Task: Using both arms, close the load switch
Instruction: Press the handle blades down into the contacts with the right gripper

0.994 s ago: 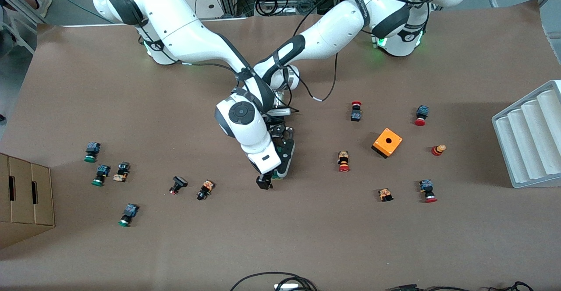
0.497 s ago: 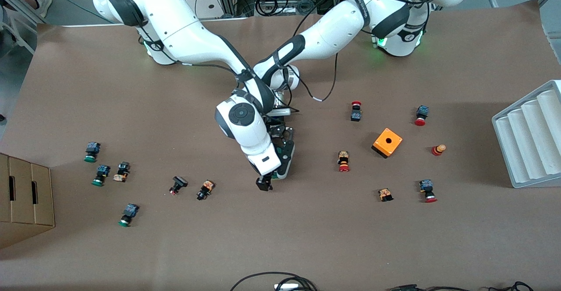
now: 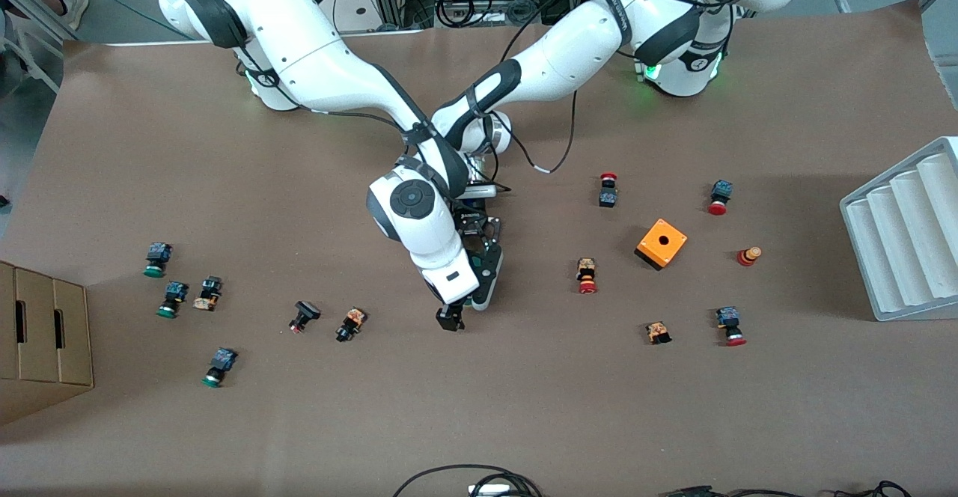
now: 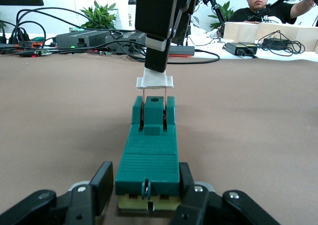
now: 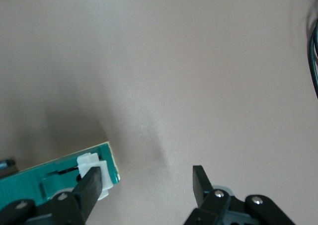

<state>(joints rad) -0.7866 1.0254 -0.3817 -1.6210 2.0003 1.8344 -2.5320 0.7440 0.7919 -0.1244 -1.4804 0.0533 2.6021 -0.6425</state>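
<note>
The green load switch (image 4: 147, 153) lies on the brown table, mid-table. In the front view only a sliver of it (image 3: 470, 303) shows under the two hands. My left gripper (image 4: 147, 187) is shut on the switch's body at one end; in the front view it (image 3: 483, 284) sits beside the right hand. The white lever tab (image 4: 154, 81) stands raised at the other end. My right gripper (image 5: 145, 183) is open, and one finger (image 5: 88, 187) rests on the white tab (image 5: 94, 170). In the front view the right gripper (image 3: 450, 319) is at the switch's end nearer the camera.
Small push buttons lie scattered toward both ends of the table, the closest (image 3: 350, 324) toward the right arm's end. An orange box with a hole (image 3: 661, 243) and a grey ridged tray (image 3: 905, 235) are toward the left arm's end. A cardboard box (image 3: 37, 332) stands at the right arm's end.
The right hand has shifted slightly toward the front camera at the switch's lever end. The left gripper holds the switch still.
</note>
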